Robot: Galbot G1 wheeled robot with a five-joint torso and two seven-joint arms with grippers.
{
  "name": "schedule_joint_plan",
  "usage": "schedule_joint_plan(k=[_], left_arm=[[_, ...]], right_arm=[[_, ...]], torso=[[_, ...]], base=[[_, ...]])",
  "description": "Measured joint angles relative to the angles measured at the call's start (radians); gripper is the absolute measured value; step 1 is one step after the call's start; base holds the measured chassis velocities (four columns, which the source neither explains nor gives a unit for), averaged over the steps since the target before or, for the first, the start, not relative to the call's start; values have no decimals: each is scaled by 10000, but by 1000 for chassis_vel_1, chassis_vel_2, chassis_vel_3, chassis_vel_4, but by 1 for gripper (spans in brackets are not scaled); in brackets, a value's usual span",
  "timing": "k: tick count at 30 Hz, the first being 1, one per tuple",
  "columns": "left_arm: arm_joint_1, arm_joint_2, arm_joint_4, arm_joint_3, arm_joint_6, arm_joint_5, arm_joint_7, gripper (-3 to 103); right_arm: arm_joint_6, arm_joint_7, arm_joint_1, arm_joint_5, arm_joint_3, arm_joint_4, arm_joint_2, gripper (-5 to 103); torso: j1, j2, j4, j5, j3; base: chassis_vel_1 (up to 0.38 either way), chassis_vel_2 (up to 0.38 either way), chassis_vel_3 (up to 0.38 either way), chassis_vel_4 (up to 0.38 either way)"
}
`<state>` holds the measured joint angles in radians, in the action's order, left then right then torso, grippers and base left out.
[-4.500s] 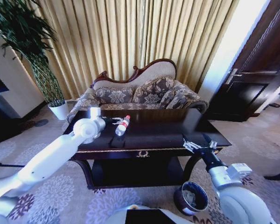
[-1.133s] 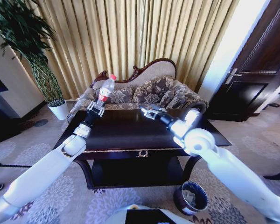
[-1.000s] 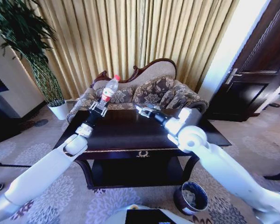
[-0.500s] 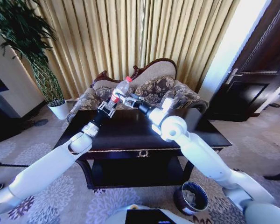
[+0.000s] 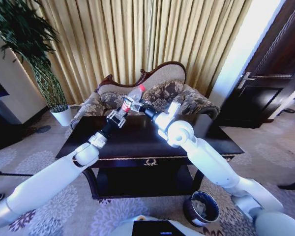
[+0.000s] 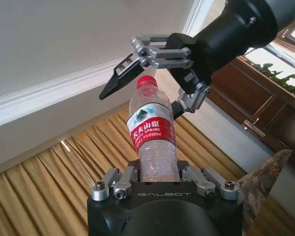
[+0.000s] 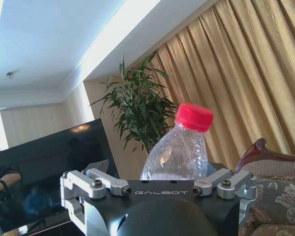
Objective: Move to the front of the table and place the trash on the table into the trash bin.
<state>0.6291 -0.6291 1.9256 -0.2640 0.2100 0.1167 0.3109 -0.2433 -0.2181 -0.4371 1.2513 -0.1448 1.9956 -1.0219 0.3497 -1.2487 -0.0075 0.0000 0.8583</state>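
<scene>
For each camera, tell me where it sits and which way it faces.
Head: high, facing forward and down at the table; both arms meet at the bottle.
Left wrist: behind the left end effector, facing up along the bottle.
Right wrist: behind the right end effector, toward curtains.
All three share the bottle.

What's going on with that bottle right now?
Left gripper shut on bottle, held above table. Right gripper open around its neck. Bin on floor.
</scene>
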Motion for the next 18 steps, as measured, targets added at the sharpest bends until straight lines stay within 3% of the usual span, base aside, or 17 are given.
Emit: schedule_joint_plan(k=[4, 6, 11, 12, 14, 18], left_arm=[[106, -10, 85, -25, -38, -14, -6, 34], [272, 37, 154, 97, -64, -22, -14, 34], [420, 112, 178, 214, -67, -25, -38, 34], [462, 118, 178, 245, -70, -26, -51, 33], [469, 109, 178, 250, -74, -26, -56, 32], [428, 42, 182, 182, -131, -29, -87, 32]], right_arm=[[-16, -118, -24, 1, -19, 54, 27, 101], [-35, -257, -63, -21, -64, 129, 82, 91], [-99, -274, -141, -132, -81, 200, 173, 81], [-108, -275, -217, -206, -63, 233, 228, 70], [-109, -274, -284, -232, -35, 272, 282, 70], [-109, -218, -462, -301, 46, 401, 458, 50]], torso=[[0, 0, -1, 0, 0], [0, 0, -1, 1, 0], [-1, 0, 2, 0, 0], [-1, 0, 1, 0, 0], [-1, 0, 1, 0, 0], [0, 0, -2, 1, 0]], base=[[0, 0, 0, 0], [0, 0, 0, 0], [0, 0, 0, 0], [0, 0, 0, 0], [0, 0, 0, 0], [0, 0, 0, 0]])
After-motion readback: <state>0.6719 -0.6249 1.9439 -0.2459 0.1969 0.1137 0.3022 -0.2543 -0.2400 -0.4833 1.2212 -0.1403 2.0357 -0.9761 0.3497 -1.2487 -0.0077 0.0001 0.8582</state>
